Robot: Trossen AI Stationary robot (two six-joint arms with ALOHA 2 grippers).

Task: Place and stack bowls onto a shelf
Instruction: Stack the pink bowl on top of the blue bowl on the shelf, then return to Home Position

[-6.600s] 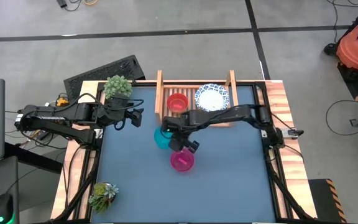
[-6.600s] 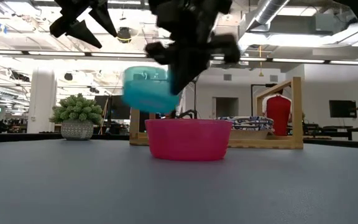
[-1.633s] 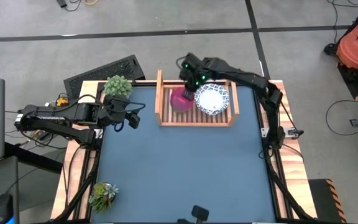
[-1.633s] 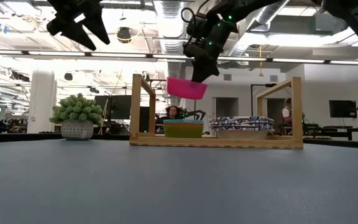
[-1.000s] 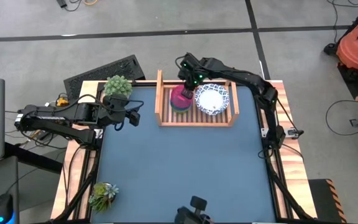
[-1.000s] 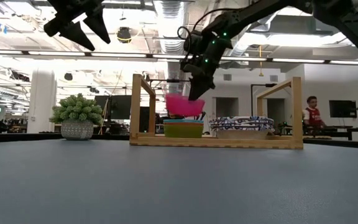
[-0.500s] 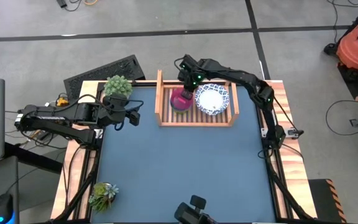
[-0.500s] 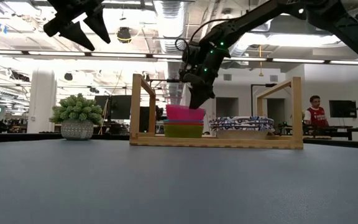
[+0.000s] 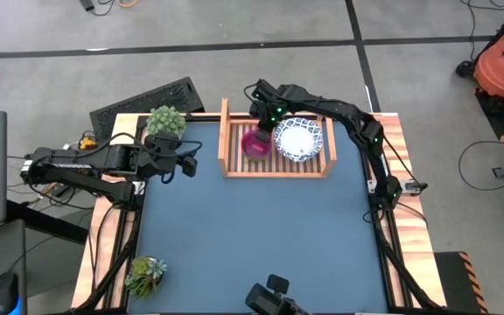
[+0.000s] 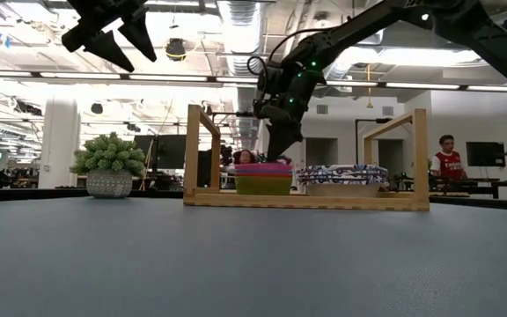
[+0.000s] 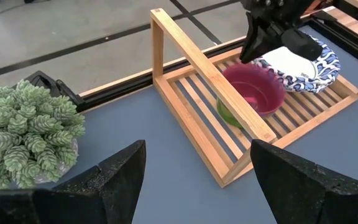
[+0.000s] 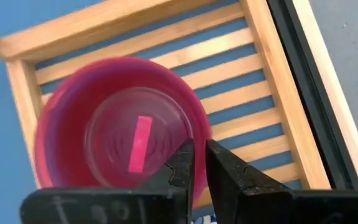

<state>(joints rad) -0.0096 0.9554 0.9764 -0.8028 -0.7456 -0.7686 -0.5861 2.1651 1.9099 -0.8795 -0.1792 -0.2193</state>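
**Pink bowl nested in the stack on the rack, right gripper at its rim**

The pink bowl (image 9: 255, 143) sits on the left half of the wooden rack (image 9: 276, 167), nested into a green bowl (image 10: 262, 185) beneath it; in the low view only a thin pink band (image 10: 263, 166) shows above the green one. From the left wrist camera the pink bowl (image 11: 252, 90) lies on the slats just beside the rack's left rail, with a sliver of green (image 11: 227, 114) showing under it. Just to its right on the same slats is the stack of white bowls with blue rims (image 9: 297, 138), close to the pink bowl.

The right gripper (image 9: 263, 116) is at the far edge of the pink bowl, directly above its rim. In its own wrist view the two fingers (image 12: 229, 171) stand close together with a narrow gap, the bowl's rim (image 12: 114, 121) lying at that gap; the wall seems to sit between them, but I cannot tell whether they press it. The right arm reaches from the table's right side across the back of the rack and bends down sharply to the bowl (image 10: 282, 106).

The left gripper (image 9: 186, 163) hangs above the table's left side, near a potted plant (image 9: 165, 122), its fingers (image 11: 120, 177) spread wide and holding nothing.
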